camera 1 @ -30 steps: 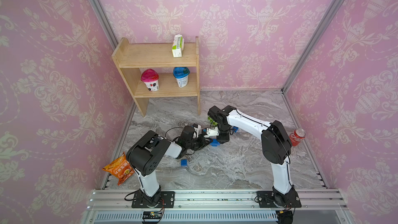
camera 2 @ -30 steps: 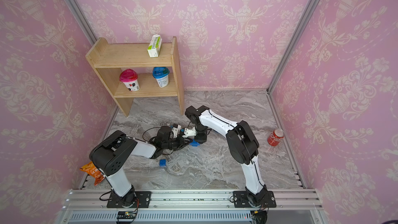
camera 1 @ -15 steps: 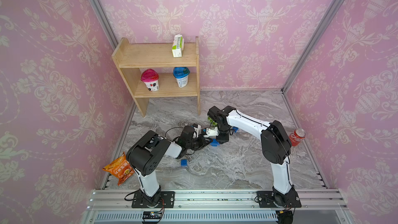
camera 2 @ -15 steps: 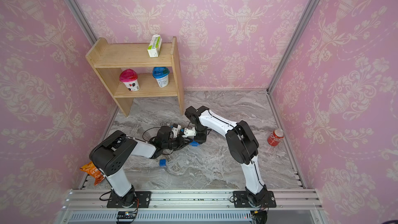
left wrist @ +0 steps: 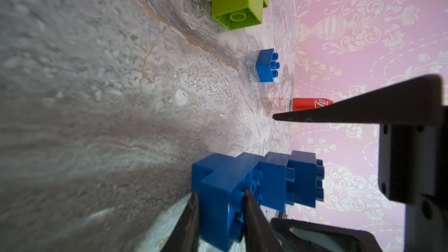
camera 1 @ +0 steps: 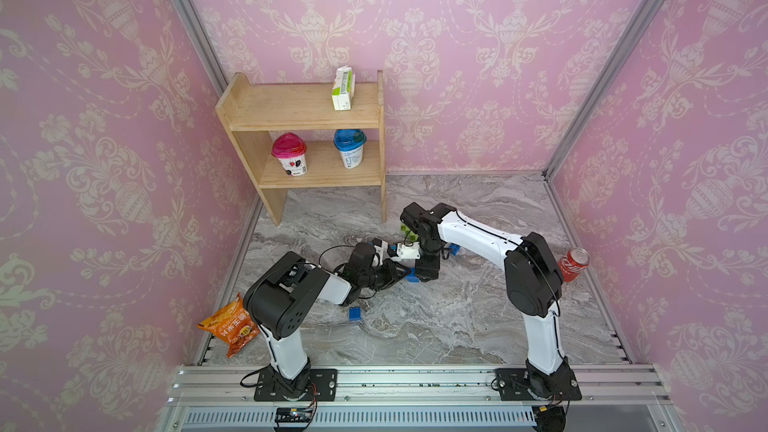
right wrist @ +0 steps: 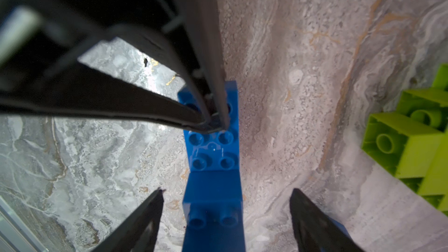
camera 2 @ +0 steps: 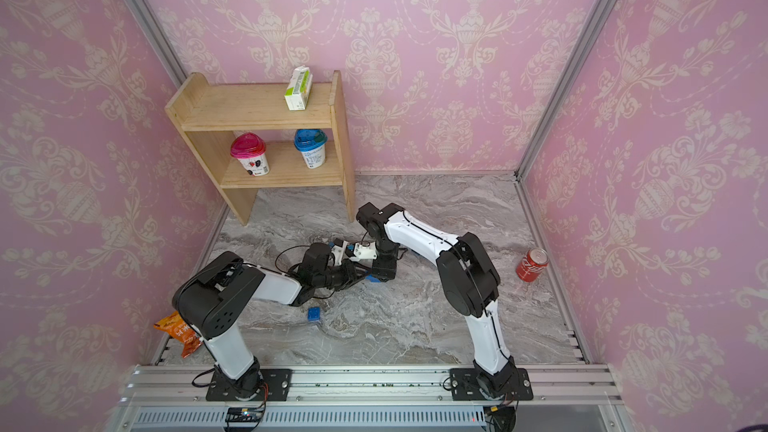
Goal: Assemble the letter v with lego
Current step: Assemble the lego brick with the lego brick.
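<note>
The lego in play is a stepped run of joined blue bricks (left wrist: pixel 242 183) lying on the marble floor, also seen in a top view (camera 1: pixel 412 278). My left gripper (left wrist: pixel 221 192) is shut on its near end brick. My right gripper (right wrist: pixel 226 190) is open, its fingers standing apart on either side of the blue bricks (right wrist: pixel 213 146) without touching them. A cluster of lime-green bricks (right wrist: pixel 407 141) lies just beyond, near the shelf leg (camera 1: pixel 409 234). Single blue bricks sit loose by the left arm (camera 1: pixel 355 312) and behind the right arm (camera 1: pixel 455 250).
A red soda can (camera 1: pixel 574 263) stands at the right wall. An orange snack bag (camera 1: pixel 230 326) lies at the front left. A wooden shelf (camera 1: pixel 307 114) with two cups and a carton fills the back left corner. Cables trail by the left wrist.
My right gripper's jaws have spread apart and let go of the blue bricks. Both arms stay where they were, and the left grip is unchanged.
</note>
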`<state>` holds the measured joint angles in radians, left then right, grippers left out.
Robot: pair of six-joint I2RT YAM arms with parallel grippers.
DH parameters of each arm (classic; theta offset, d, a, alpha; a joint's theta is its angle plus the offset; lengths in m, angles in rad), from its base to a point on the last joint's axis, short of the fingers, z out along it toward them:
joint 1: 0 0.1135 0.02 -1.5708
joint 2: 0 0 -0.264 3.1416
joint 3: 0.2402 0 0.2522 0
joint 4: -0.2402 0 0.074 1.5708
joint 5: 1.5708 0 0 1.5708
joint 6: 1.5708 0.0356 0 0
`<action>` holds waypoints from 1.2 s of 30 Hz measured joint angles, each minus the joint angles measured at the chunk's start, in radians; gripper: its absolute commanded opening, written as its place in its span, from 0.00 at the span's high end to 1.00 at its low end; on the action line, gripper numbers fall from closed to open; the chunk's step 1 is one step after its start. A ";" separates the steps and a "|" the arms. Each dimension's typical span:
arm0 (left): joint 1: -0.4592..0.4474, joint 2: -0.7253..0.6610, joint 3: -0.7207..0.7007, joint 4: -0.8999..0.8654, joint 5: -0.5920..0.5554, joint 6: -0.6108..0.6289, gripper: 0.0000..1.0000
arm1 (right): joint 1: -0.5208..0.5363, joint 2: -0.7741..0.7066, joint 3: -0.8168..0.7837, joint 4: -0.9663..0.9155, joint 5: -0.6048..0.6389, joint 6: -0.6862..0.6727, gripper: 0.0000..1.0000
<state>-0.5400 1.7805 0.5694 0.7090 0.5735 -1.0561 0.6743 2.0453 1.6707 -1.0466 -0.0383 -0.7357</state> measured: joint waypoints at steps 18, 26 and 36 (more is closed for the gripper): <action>0.000 0.000 0.000 0.000 0.000 0.003 0.70 | -0.016 -0.270 -0.159 0.092 0.193 0.821 0.00; 0.000 0.000 0.000 0.000 0.000 0.004 0.70 | 0.009 -0.246 -0.174 0.108 0.193 0.918 0.01; 0.000 0.000 0.000 0.000 0.000 0.003 0.70 | 0.009 -0.188 -0.176 0.121 0.192 0.937 0.02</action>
<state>-0.5400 1.7805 0.5697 0.7086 0.5735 -1.0527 0.6834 1.8572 1.4944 -0.9257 0.1535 0.2016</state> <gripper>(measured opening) 0.303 0.982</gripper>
